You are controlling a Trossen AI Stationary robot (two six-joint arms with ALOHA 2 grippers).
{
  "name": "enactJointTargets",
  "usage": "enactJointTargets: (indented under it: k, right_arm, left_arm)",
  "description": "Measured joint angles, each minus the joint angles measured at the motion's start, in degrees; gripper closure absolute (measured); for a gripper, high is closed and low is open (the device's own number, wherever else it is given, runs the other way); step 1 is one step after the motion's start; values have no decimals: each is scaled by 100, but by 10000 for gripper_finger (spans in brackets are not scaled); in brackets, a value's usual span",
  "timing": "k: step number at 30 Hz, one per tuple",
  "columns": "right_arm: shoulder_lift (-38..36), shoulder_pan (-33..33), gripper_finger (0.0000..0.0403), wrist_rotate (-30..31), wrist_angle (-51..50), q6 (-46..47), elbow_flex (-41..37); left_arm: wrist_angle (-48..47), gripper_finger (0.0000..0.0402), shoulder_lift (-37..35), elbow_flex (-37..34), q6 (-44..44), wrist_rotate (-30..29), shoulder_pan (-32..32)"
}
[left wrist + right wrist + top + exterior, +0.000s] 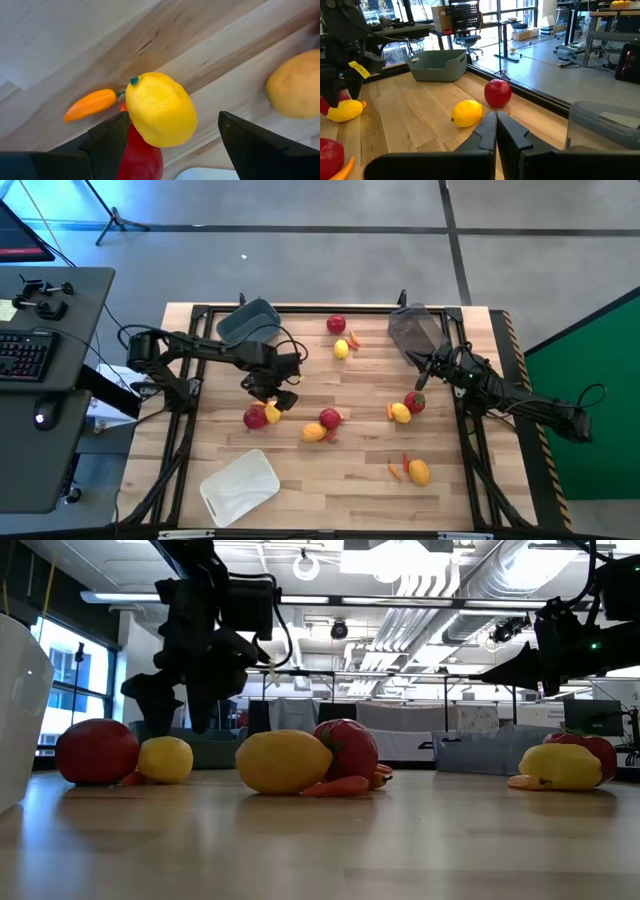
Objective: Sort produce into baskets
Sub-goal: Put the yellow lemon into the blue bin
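Produce lay scattered across the wooden surface (350,480). Nearest the left end effector (170,145), whose fingers stood wide apart and empty, sat a glossy yellow plastic lemon (160,109) touching a round red fruit (142,160); closing could pinch both. Farther off, the right end effector (496,131) was closed, empty. No legible writing.

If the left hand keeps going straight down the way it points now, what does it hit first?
Most likely the yellow lemon, which sits between the open fingers of the left hand in its wrist view, leaning on a red fruit. How far above it the hand is stays unclear.
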Motion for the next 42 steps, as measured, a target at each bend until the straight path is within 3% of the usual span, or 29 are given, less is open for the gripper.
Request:
enactJointTargets:
  k: [15, 28, 42]
  right_arm:
    - [-1, -1, 403, 0, 1, 0, -1]
    - [-2, -2, 403, 2, 0, 0, -2]
    - [0, -2, 403, 2, 2, 0, 0]
  left_arm:
    - [45, 108, 6, 0, -110, -55, -2]
    - [62, 111, 500, 4, 77, -7, 2]
    - [397, 231, 445, 77, 680, 48, 168]
